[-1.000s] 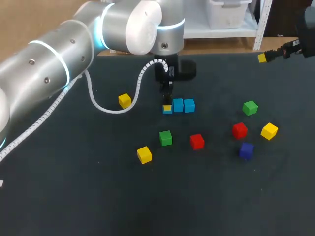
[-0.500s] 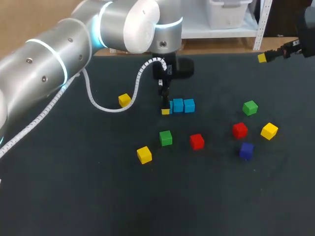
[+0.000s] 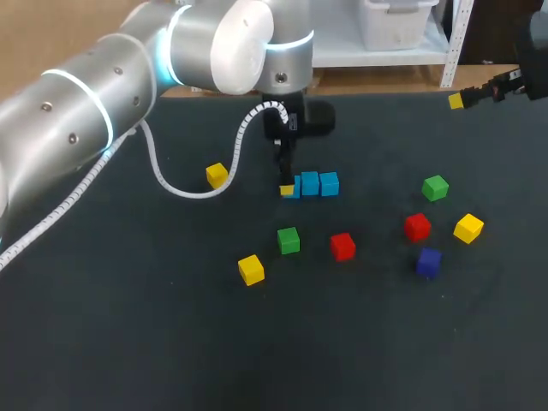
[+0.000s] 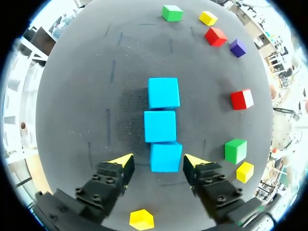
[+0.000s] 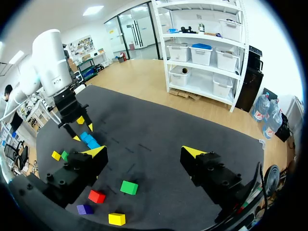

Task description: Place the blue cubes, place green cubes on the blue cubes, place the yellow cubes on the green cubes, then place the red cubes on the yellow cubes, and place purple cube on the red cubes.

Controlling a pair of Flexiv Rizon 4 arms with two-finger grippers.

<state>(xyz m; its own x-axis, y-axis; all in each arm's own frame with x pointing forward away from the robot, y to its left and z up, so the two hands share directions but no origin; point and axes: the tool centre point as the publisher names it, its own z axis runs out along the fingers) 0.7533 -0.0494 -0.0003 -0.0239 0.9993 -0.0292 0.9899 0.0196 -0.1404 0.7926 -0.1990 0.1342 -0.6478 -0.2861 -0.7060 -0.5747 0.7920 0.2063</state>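
Observation:
Three blue cubes [image 3: 310, 183] stand in a row, touching, at mid table. My left gripper [image 3: 288, 187] hangs over the row's left end. In its wrist view the gripper [image 4: 159, 161] is open, its fingers astride the nearest blue cube [image 4: 166, 156] with a gap at the sides. Two green cubes [image 3: 288, 241] [image 3: 435, 187], three yellow cubes [image 3: 217, 175] [image 3: 251, 269] [image 3: 468, 228], two red cubes [image 3: 342, 247] [image 3: 417, 227] and a purple cube [image 3: 428, 262] lie loose. My right gripper [image 3: 462, 99] hovers at the far right, open and empty [image 5: 144, 151].
The loose cubes sit singly on the dark mat [image 3: 171, 342], mostly in front and to the right of the blue row. A white cable [image 3: 184, 190] loops down from my left arm near the back yellow cube.
My left gripper let go of the blue cube at the row's left end and its fingers spread; the arm shifted slightly left. The right arm has not moved.

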